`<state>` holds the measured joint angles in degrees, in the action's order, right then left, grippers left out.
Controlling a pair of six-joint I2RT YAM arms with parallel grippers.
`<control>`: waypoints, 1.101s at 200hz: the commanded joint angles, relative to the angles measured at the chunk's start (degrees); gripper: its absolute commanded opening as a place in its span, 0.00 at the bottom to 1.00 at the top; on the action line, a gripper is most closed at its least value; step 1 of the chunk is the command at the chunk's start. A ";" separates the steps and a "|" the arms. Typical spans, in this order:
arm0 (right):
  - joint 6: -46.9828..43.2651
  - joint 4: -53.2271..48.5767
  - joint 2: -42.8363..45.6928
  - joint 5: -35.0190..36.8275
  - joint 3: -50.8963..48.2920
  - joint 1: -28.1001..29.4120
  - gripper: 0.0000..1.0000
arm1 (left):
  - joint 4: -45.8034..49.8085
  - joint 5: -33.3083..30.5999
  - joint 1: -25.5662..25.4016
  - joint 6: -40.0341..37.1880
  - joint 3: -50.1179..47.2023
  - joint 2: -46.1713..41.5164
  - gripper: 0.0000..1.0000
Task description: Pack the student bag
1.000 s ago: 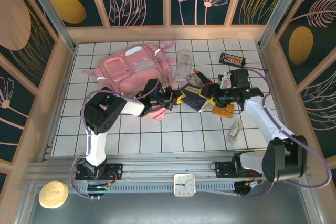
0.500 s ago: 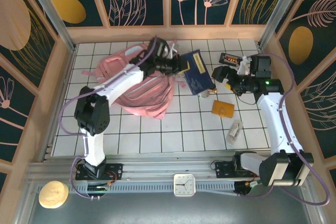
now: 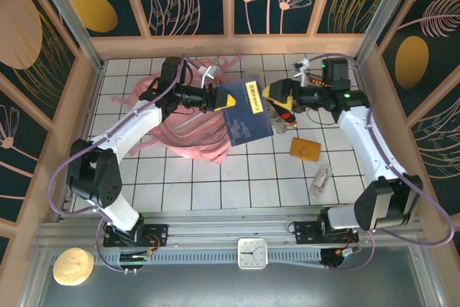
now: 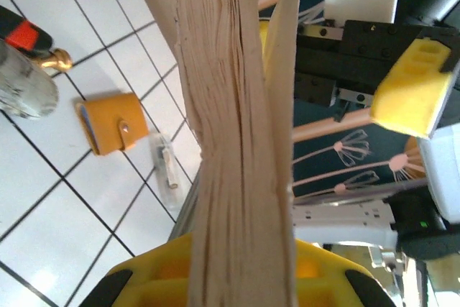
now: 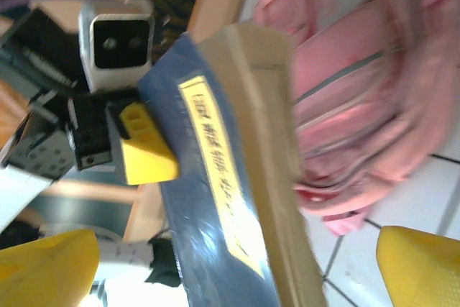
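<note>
Left gripper (image 3: pixel 218 98) grips book (image 3: pixel 248 116), student bag (image 3: pixel 183 133) crumpled

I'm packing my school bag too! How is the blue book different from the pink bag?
The blue book is stiff and flat; the pink bag is soft and crumpled. The book is smaller. The left gripper holds the book up; the bag lies on the table.
</note>
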<state>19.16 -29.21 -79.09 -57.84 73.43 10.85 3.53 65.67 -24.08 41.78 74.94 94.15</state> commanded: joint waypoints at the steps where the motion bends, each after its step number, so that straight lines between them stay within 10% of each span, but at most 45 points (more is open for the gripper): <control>1: -0.52 6.28 -2.05 -4.86 -0.17 3.82 0.99 | -9.36 6.05 -0.01 3.51 -1.02 -4.37 0.00; 104: 6.53 18.76 -2.80 -6.79 -5.56 7.96 0.89 | -13.38 6.32 -0.01 6.58 -6.16 -7.80 0.00; 141: 12.30 24.83 1.55 -9.79 -9.90 8.86 0.57 | -6.22 4.50 0.04 1.70 -5.26 -6.32 0.00; 183: 11.47 21.54 5.66 -7.90 -10.74 8.85 0.43 | 4.88 2.54 0.44 -6.53 -3.29 -3.77 0.00; 220: 11.92 21.34 5.70 -6.16 -11.36 9.23 0.00 | 5.43 2.37 0.43 -6.56 -2.11 -2.83 0.00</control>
<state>30.87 -9.50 -74.76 -63.90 62.46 19.49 5.61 68.58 -23.92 38.09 70.72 90.06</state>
